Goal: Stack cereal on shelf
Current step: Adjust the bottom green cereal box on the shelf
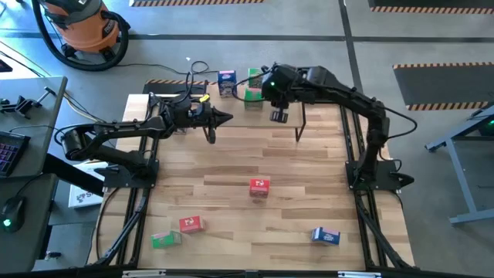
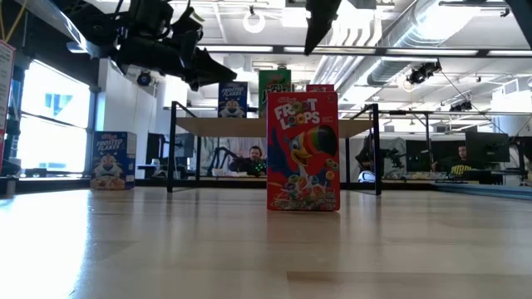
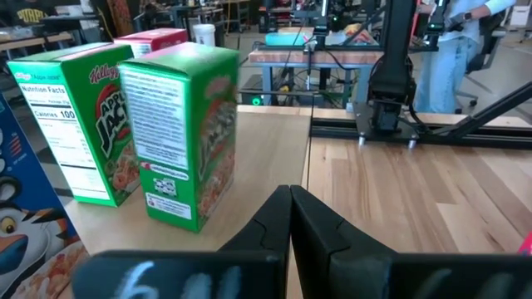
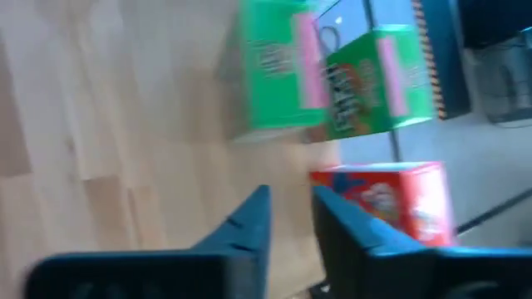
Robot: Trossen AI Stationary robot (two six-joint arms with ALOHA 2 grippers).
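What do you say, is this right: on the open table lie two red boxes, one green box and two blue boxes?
Yes, that is right. The high view shows one blue box on the open table, and the low view shows another, left of the shelf. The rest is right: two red boxes and one green box lie there.

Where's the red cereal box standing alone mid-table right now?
In the high view the red cereal box stands near the table's middle, in front of the shelf, nearer the front edge. The low view shows it upright, front facing the camera.
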